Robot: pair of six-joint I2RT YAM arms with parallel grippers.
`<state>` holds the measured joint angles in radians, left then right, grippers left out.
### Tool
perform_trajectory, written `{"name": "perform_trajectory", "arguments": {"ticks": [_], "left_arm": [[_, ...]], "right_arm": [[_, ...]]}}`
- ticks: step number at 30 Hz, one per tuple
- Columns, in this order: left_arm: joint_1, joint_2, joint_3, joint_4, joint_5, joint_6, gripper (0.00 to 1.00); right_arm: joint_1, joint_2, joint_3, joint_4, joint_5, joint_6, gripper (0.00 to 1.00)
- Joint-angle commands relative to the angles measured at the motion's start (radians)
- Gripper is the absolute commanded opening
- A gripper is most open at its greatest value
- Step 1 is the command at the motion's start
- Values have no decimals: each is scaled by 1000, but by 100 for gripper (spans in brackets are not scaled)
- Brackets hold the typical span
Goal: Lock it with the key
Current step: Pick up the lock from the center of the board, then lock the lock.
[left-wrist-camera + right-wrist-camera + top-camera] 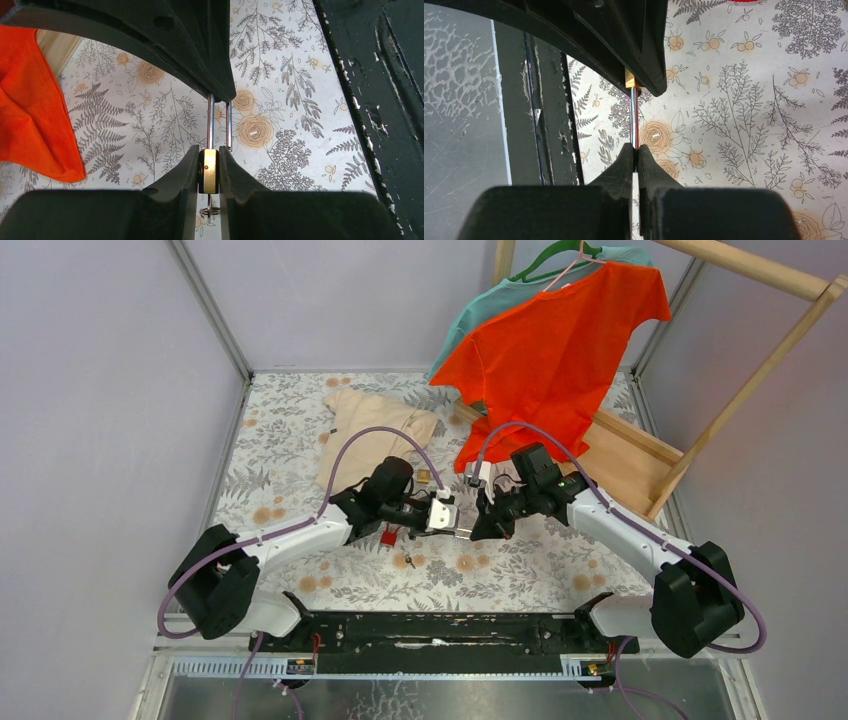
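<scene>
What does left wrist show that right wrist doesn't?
Only left wrist: the brass padlock body seen in full between the fingers of the left claw, both legs of the shackle, a small ring hanging under the body, and the orange shirt.
Only right wrist: the right claw shut on the shackle, which shows as one rod, and a grey crackled panel past the table edge.
Both: the lock spanning the two claws, the floral tablecloth, the black base rail.
</scene>
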<state>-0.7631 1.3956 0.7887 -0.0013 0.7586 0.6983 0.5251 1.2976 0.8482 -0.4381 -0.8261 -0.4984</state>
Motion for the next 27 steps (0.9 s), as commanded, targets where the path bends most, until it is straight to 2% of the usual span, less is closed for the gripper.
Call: {"name": "perform_trajectory", "arguments": {"ticks": [1, 6, 10, 15, 27], "left_arm": [[-1, -15, 2, -44, 22, 42, 26], [6, -21, 14, -117, 18, 91, 50], [24, -29, 20, -149, 22, 124, 60], [36, -32, 6, -83, 50, 55, 60], [36, 21, 39, -59, 118, -30, 46]], "right_arm": [[-1, -34, 34, -34, -49, -70, 0], [-2, -25, 40, -78, -60, -111, 0], [-2, -16, 51, -97, -62, -126, 0], [-2, -27, 59, -83, -70, -115, 0], [-2, -56, 47, -51, -59, -99, 0]]}}
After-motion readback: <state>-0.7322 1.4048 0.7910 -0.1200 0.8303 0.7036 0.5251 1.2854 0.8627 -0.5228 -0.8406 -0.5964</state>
